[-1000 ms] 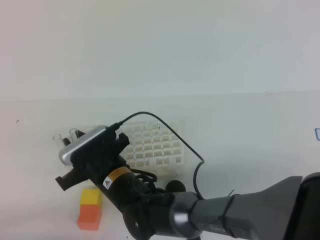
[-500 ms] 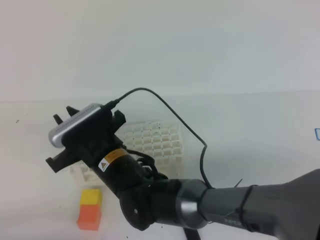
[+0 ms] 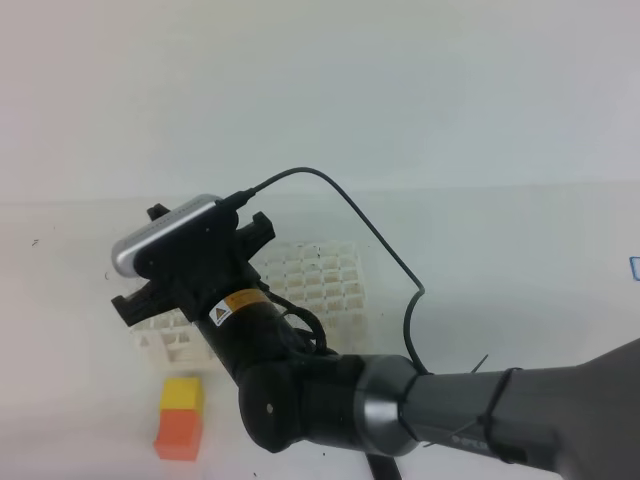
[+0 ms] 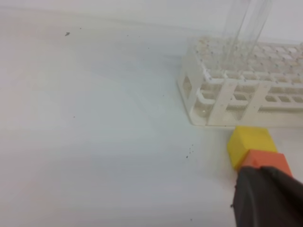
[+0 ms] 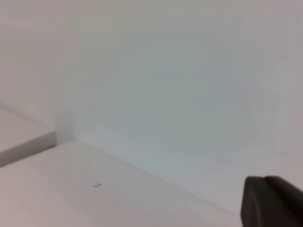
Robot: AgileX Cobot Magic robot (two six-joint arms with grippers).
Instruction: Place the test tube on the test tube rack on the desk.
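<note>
Right arm [image 3: 300,400] carries a small yellow warning label with a black triangle on the wrist; its text is too small to read. No other writing is legible anywhere. White test tube rack [image 4: 246,90] sits on the desk [image 4: 94,118], a grid of small square holes. In the left wrist view two clear tubes stand upright in holes near the rack's left end; the test tube [image 4: 236,28] is one of these, long axis vertical, open end running up out of frame, lower end down in the grid. Other holes that show look vacant. In the high view the arm and its grey wrist camera [image 3: 165,238] cover the rack's left part, so the tubes are hidden there. Yellow-and-orange block [image 4: 253,149] lies on the desk just in front of the rack, not touching it as far as can be seen. Right gripper [image 5: 272,201] shows only as a dark tip at the lower right corner of its own view, jaws closed together with nothing between them, facing a bare white wall. Left gripper [image 4: 267,196] shows as a dark blurred tip beside the block, closed, nothing seen in it.
</note>
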